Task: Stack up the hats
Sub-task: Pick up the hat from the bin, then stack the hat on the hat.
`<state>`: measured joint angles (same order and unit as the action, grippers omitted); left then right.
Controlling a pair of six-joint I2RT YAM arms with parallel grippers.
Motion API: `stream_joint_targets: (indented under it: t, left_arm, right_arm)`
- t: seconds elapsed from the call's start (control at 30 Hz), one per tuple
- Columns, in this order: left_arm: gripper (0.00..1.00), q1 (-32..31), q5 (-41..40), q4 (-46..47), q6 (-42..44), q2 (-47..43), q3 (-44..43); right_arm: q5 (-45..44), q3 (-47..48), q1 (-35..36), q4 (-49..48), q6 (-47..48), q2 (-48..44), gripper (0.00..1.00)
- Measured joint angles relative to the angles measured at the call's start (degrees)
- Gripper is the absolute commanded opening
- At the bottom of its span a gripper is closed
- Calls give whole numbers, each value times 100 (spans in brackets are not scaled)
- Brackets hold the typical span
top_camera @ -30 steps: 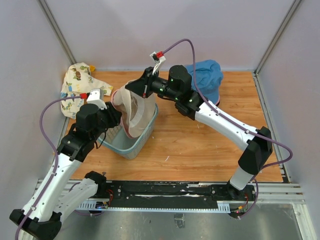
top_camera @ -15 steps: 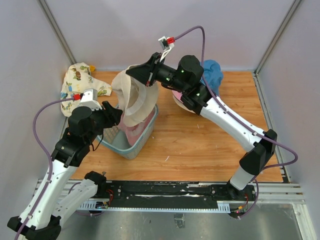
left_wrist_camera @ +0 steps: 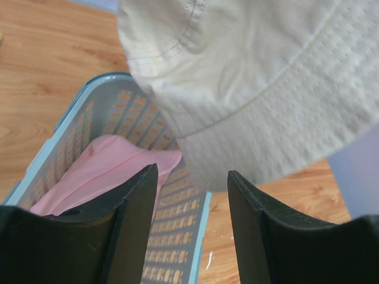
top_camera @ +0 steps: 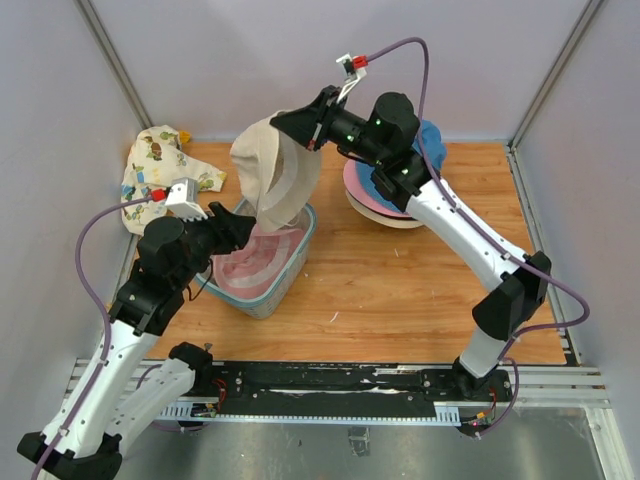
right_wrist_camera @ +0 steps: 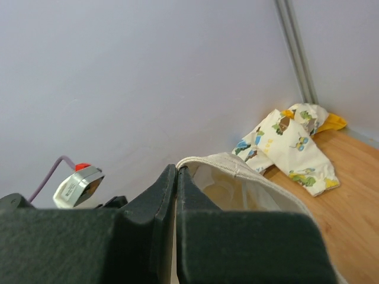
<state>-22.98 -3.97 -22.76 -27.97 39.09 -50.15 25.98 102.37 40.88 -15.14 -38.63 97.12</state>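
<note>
Looks like a robotics lab test cell: plain pale wall panels [top_camera: 300, 60] framed by aluminium posts [top_camera: 553, 75], closing in a wooden tabletop [top_camera: 400, 300] with a metal mounting rail [top_camera: 330, 380] along its near edge.

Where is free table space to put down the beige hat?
The table is bare at the front, between the basket and the right arm, and at the right edge beyond the hat stack. The left is crowded: printed cloth, basket, left gripper, and the beige hat hanging above.
</note>
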Motion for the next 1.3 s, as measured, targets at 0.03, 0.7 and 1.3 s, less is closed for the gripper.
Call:
stream_joint_targets:
  t: [0.03,0.7,1.3]
  left_arm:
    - [56,0,33,101,-39,20,2]
    - [56,-48,966,2712,-557,2918,-278]
    - [57,-942,1014,3300,-592,3899,-940]
  right_arm:
    - [63,96,-111,-33,-42,79,1]
    - [1318,1818,-3174,-3086,-3077,2846,1]
    - [1187,-2680,-3512,-5261,-3451,-120,1]
